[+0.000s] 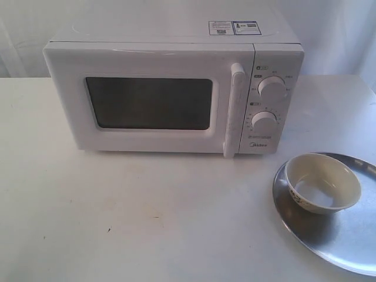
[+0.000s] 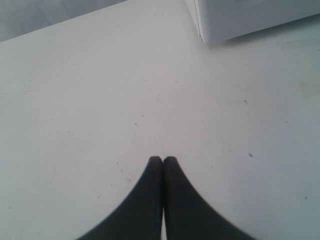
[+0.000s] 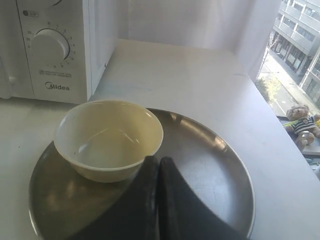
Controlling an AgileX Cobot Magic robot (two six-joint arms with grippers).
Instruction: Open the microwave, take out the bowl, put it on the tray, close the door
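The bowl [image 1: 322, 183] sits upright and empty on the tray [image 1: 346, 235], toward the tray's left, far part, with bare metal showing to its right and nearer side. I'd judge it light and quite stiff. It is glazed, so likely slick under the fingers, and apt to chip if knocked against metal. The rim is the place to take it, one finger inside and one outside the wall; the rounded outer side offers little purchase. On that shiny tray it may well slide if nudged.

The tray lies on the worktop [image 1: 147, 217] at the near right, cut off by the edge of the exterior view. Further back and to the left stands the microwave [image 1: 170, 97]. Its door [image 1: 147, 106] is shut flush, with the tall handle [image 1: 234, 108] just left of the two dials.

The right pincer [image 3: 158, 159] hangs over the near side of the tray, its jaws pressed together and holding nothing. Whether its tips touch the bowl's wall I cannot tell. The left pincer [image 2: 163, 159] is likewise closed tight and empty, over bare worktop with a corner of the microwave beyond it.

By the look of things the job seems finished: bowl out, on the tray, door closed.
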